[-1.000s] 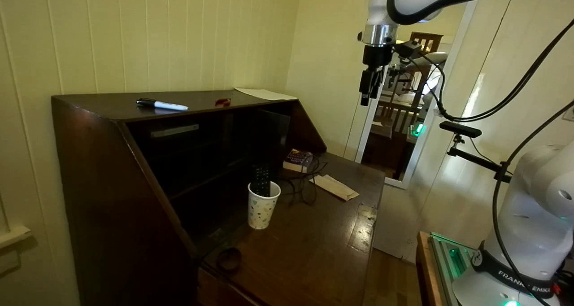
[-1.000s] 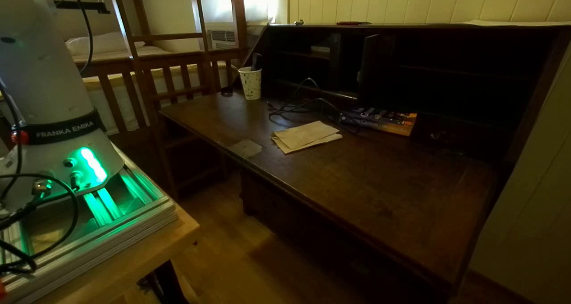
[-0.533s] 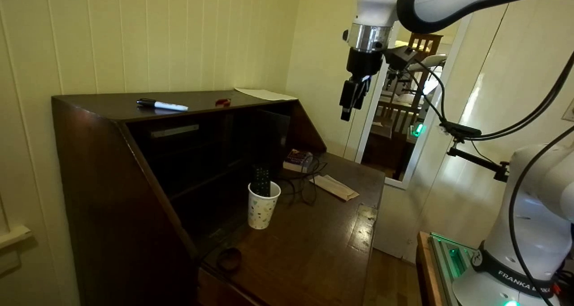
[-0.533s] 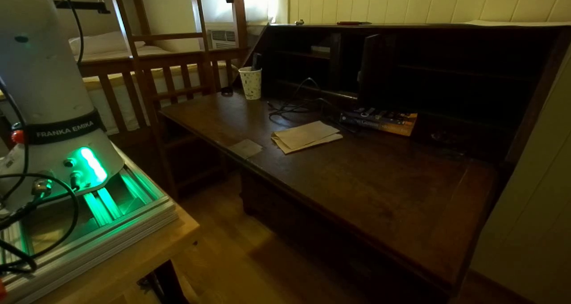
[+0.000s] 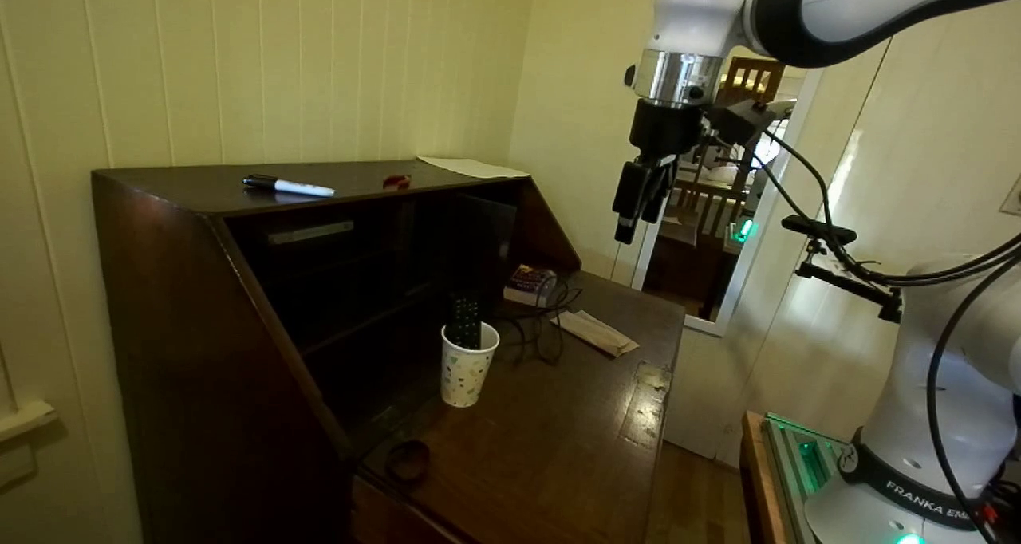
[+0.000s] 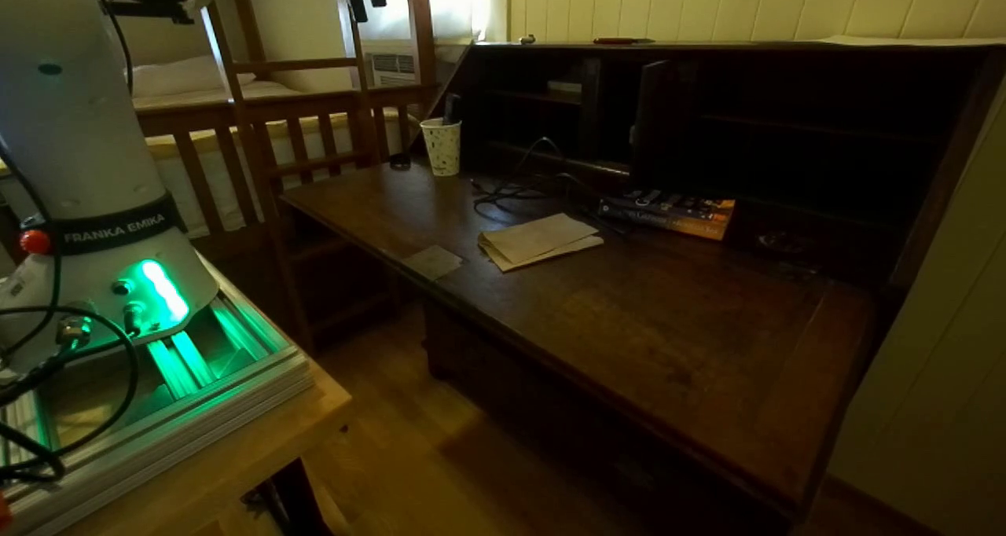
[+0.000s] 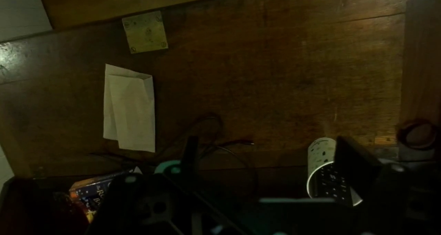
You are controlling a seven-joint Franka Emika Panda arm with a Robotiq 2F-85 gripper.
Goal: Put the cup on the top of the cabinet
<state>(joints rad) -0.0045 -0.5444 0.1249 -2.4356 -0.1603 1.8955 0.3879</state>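
In an exterior view, one cup (image 5: pixel 463 376) is standing upright on the tabletop (image 5: pixel 542 456) by its back edge, one dark object (image 5: pixel 464 322) poking out; one round object (image 5: pixel 408 463) is lying by a back corner; one marker (image 5: pixel 289 186), one red item (image 5: pixel 396 183), one white sheet (image 5: pixel 472 167) are lying atop the cabinet (image 5: pixel 195 185); in an exterior view, cables (image 6: pixel 515 196), number unclear, are sprawling between cup and one book (image 6: pixel 668 217); one folded paper (image 6: pixel 541 241) is lying between book and front edge; in the wrist view, the gripper (image 7: pixel 268 142) is holding its jaws wide apart, one finger (image 7: pixel 356 166) partly hiding the cup.

Speckled cup (image 5: pixel 465 380), seemingly paper, upright on desk board (image 5: pixel 550 456) of cabinet (image 5: pixel 191 329).
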